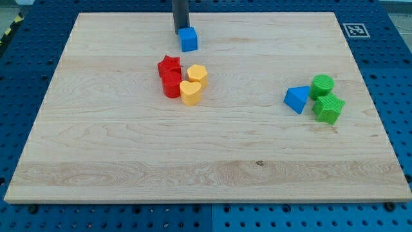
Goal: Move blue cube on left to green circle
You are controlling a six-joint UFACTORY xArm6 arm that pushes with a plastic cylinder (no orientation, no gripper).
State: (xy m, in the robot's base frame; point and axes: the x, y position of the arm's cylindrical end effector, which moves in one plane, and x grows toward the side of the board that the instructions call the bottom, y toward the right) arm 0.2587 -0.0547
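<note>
A blue cube (188,39) sits near the view's top, left of centre. My tip (179,32) is just at its upper left, touching or nearly touching it. The green circle (322,85) stands at the view's right, with a green star (328,108) just below it and a blue triangular block (297,99) at its lower left. The blue cube is far to the left of the green circle.
A cluster sits below the blue cube: a red star (169,66), a red cylinder (171,85), a yellow hexagon (197,75) and a yellow heart (190,93). The wooden board (96,148) lies on a blue pegboard table.
</note>
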